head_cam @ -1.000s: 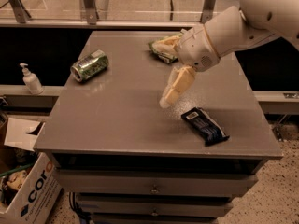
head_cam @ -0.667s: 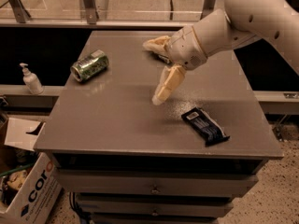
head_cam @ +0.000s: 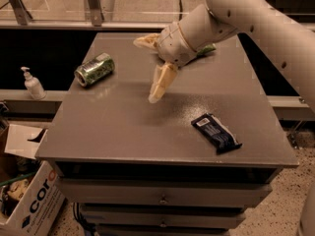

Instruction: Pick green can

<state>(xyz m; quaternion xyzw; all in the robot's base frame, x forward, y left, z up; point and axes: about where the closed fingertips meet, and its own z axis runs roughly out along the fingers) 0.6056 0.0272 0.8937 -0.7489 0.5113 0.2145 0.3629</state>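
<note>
The green can lies on its side at the far left of the grey table, with a silver end facing left. My gripper hangs above the middle of the table, to the right of the can and apart from it. It is open and empty: one cream finger points down at the table and the other reaches left.
A dark wrapped snack bar lies near the front right. A green snack bag shows partly behind my arm at the back. A soap dispenser stands on a ledge to the left. A cardboard box sits on the floor at the lower left.
My arm and gripper have moved left across the table, closer to the green can. The can and the snack bar have not moved.
</note>
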